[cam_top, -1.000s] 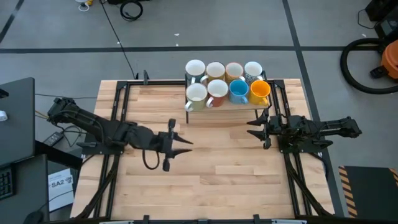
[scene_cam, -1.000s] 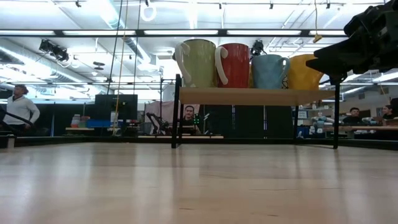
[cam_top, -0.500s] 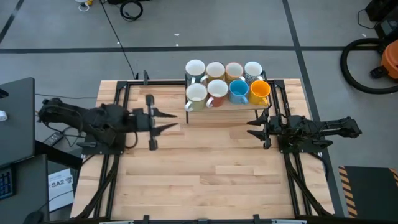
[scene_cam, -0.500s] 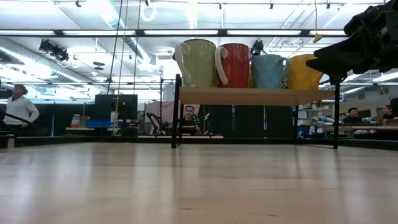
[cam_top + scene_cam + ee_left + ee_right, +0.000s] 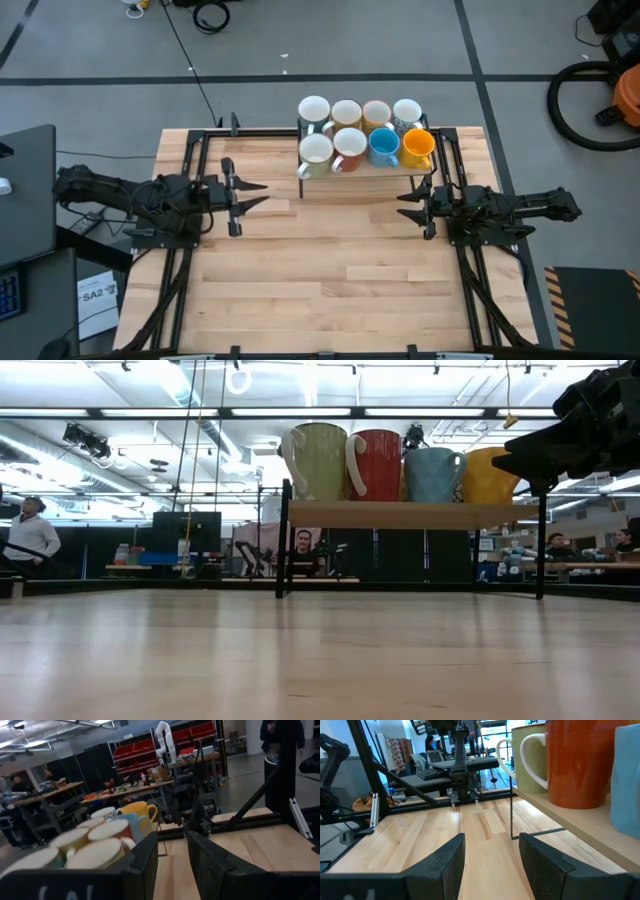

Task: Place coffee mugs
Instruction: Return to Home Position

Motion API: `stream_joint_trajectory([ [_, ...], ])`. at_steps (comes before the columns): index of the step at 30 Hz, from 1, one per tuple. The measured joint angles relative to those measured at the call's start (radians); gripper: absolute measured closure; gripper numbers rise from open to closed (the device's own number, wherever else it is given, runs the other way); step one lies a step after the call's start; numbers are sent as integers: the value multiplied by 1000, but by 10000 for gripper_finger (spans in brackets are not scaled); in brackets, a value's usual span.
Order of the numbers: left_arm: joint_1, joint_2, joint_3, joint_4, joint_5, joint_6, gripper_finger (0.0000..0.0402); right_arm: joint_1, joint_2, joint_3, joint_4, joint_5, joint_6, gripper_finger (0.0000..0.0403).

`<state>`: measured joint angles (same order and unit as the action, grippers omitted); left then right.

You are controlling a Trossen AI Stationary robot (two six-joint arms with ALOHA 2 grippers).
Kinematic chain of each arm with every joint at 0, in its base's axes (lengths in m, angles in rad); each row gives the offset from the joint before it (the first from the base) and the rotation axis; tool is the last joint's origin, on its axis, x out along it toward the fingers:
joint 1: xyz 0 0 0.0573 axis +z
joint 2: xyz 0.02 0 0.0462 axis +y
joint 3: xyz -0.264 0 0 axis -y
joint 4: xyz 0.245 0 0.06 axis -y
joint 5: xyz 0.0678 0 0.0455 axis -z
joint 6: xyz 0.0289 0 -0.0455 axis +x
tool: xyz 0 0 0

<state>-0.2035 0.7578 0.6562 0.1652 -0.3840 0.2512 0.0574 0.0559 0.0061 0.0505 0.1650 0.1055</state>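
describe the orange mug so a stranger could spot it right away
A shelf stands at the far edge of the table with two rows of four mugs. In the row nearer the arms, go to the end by the right pincer. The orange mug there is the only orange one; its neighbour is a blue mug.

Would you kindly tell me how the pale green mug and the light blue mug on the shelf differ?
The pale green mug stands taller than the light blue mug. The green one ends the front row; the blue one sits between the red mug and the yellow mug. The green one's white handle juts leftward in the low view; the blue one's handle juts rightward there. Both stand upright on the shelf.
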Motion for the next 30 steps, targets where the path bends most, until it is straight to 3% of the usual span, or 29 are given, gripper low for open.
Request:
stream_joint_trajectory([
  [13, 0, -199, -311, 229, 0, -46, 288, 0, 0, 0, 0, 0, 0, 211],
  [30, 0, -317, -515, 337, -8, -89, 288, 0, 0, 0, 0, 0, 0, 211],
])
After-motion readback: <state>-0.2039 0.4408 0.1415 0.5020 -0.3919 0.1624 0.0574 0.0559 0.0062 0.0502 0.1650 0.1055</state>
